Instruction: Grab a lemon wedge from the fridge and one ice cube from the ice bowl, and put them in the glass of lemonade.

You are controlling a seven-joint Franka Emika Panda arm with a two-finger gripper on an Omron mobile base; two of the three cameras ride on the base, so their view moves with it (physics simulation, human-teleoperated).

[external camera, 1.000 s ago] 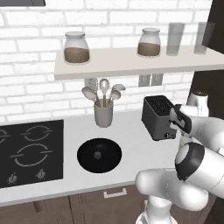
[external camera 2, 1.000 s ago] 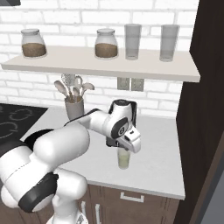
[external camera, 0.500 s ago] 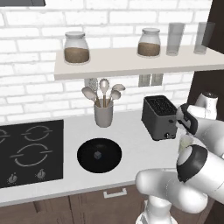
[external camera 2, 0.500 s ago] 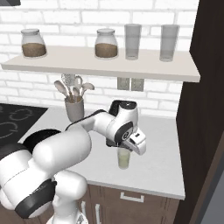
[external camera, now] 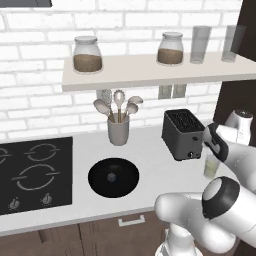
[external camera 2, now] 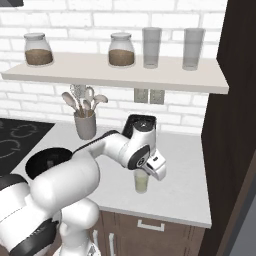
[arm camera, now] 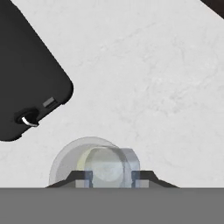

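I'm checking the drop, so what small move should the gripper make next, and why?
Probably open the gripper to release: it pinches the ice cube just above the glass of lemonade, largely overlapping its mouth in the hand view, though slightly off-centre.

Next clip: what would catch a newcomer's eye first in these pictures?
The gripper hangs right above the glass of lemonade, which stands on the counter in front of the black toaster. In the hand view a pale ice cube sits between the fingertips over the glass's mouth. To the left, the ice bowl lies beside the stove top with one small cube in it.
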